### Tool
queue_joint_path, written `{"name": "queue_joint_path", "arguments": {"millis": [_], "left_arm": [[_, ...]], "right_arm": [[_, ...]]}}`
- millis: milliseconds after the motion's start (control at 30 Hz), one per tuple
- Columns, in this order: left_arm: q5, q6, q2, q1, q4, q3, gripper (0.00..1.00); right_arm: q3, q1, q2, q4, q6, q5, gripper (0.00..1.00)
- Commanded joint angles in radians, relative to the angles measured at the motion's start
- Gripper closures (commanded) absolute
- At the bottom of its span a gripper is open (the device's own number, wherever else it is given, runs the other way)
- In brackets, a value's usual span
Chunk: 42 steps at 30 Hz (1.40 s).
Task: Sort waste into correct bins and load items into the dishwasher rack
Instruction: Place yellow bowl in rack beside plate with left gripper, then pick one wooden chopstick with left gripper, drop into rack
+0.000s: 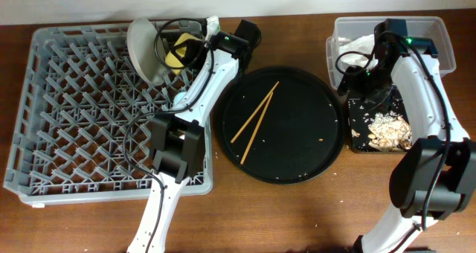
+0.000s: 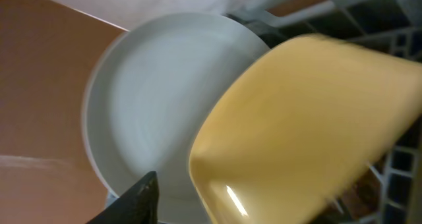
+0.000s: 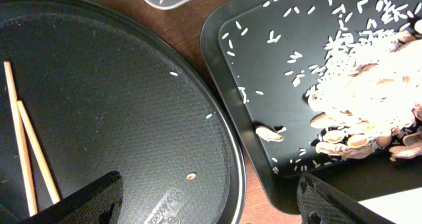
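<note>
plate (image 1: 143,48), yellow bowl (image 1: 177,52) tilted in rack (image 1: 74,111) corner | chopsticks (image 1: 255,121) outside rack | scraps (image 1: 388,128) in black tray (image 3: 277,112)

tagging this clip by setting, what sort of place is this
Likely a tabletop dish-clearing test bench: a grey dishwasher rack, a round black tray with chopsticks, on a wooden table.

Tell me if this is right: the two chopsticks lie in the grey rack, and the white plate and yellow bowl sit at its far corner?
Not quite. The overhead view shows the chopsticks on the round black tray, not in the grey rack. The white plate and yellow bowl do sit at its far corner.
</note>
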State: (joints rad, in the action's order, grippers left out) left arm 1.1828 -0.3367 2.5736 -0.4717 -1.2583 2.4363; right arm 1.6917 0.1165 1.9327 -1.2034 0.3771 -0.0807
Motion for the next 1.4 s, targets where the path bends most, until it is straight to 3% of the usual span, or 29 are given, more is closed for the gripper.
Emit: {"name": "queue_joint_path", "arguments": {"millis": [0,100,233,300,333,400,500,533,633,667,733,800,900,967,1033,1100,1200,1367], "left_arm": [[-0.193,0.043,0.012,0.003,-0.011,0.006,0.36],[-0.365,0.048,0.011,0.003,-0.081,0.112,0.17],[-0.556,0.156,0.011,0.003,-0.238,0.476,0.01],[-0.648,0.156,0.006,0.003,-0.336,0.67,0.01],[-0.726,0.164,-0.099,0.003,-0.382,0.702,0.01],[-0.877,0.245,-0.262,0.003,-0.43,0.7,0.01],[-1.218,0.349,-0.407,0.003,-0.43,0.679,0.01],[-1.276,0.36,-0.441,0.003,-0.43,0.634,0.02],[-1.299,0.372,-0.513,-0.045,-0.43,0.278,0.03],[-1.299,0.463,-0.51,-0.078,-0.391,0.076,0.07],[-1.298,0.545,-0.51,-0.096,-0.189,-0.254,0.11],[-1.295,0.555,-0.51,-0.096,0.087,-0.531,0.22],[-1.291,0.578,-0.51,-0.096,0.392,-0.78,0.25],[-1.291,0.578,-0.509,-0.095,0.541,-0.89,0.26],[-1.265,0.578,-0.509,-0.095,0.555,-0.897,0.34],[-1.178,0.578,-0.509,-0.095,0.57,-0.897,0.36],[-1.168,0.578,-0.507,-0.095,0.597,-0.897,0.41],[-1.168,0.604,-0.398,-0.097,0.607,-0.897,0.41]], "right_arm": [[0.014,0.002,-0.029,0.006,-0.002,-0.008,0.14],[0.014,0.002,-0.029,0.007,-0.003,-0.017,0.14],[0.014,0.002,-0.029,0.007,-0.003,-0.017,0.14],[0.014,0.002,-0.029,0.006,-0.002,-0.024,0.14],[0.014,0.002,-0.029,0.006,-0.003,-0.05,0.14],[0.014,0.002,-0.029,0.006,-0.003,-0.051,0.14],[0.014,0.002,-0.029,0.001,-0.003,-0.05,0.14],[0.014,0.002,-0.029,0.001,-0.003,-0.051,0.13],[0.014,0.002,-0.029,0.006,-0.003,-0.051,0.11],[0.014,0.002,-0.029,0.006,-0.003,-0.05,0.1],[0.014,0.002,-0.029,0.004,-0.003,-0.051,0.1],[0.014,0.002,-0.029,0.005,-0.003,-0.05,0.04],[0.014,0.002,-0.029,0.006,-0.003,-0.05,0.02],[0.014,0.002,-0.029,0.006,-0.003,-0.05,0.02],[0.014,0.002,-0.029,0.007,-0.002,-0.051,0.02],[0.014,0.002,-0.029,0.012,-0.002,-0.05,0.02],[0.014,0.002,-0.029,0.014,-0.002,-0.05,0.02],[0.014,0.002,-0.029,0.014,-0.003,-0.05,0.02]]}}
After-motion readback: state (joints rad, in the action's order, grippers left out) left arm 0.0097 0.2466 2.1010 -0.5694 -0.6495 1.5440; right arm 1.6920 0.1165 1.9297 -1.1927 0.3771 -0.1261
